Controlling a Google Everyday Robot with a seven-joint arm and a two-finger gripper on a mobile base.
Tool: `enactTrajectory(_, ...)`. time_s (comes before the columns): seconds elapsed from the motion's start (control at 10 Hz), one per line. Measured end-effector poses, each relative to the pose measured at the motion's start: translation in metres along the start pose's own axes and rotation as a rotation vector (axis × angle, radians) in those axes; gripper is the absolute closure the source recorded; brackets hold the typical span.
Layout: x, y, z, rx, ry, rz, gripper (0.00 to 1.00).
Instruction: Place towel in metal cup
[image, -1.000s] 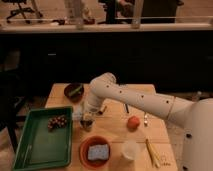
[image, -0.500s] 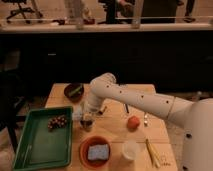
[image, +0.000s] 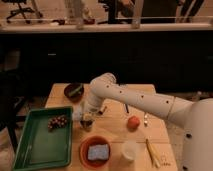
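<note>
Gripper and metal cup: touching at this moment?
Cannot tell. In the camera view the gripper sits directly over the metal cup beside the green tray, overlapping it; neither contact nor gap shows.

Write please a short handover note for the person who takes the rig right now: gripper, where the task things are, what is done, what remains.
Gripper: low over the table, right at the metal cup, beside the green tray.
Towel: cannot be made out at the gripper or the cup.
Done: arm brought to the cup.
Left: confirm the towel is in the cup, then lift away.
Nearby: red bowl holding a blue sponge.
</note>
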Motion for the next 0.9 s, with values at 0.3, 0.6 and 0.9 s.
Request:
enactTrajectory(0.3, 0.0001, 0.0000, -0.0001, 0.000, 0.000, 0.000, 0.40)
enactTrajectory(0.6, 0.0001, 0.0000, -0.0001, 0.000, 0.000, 0.000, 0.20)
enactTrajectory(0.9, 0.0001, 0.0000, 0.0000, 0.000, 0.000, 0.000, 0.20)
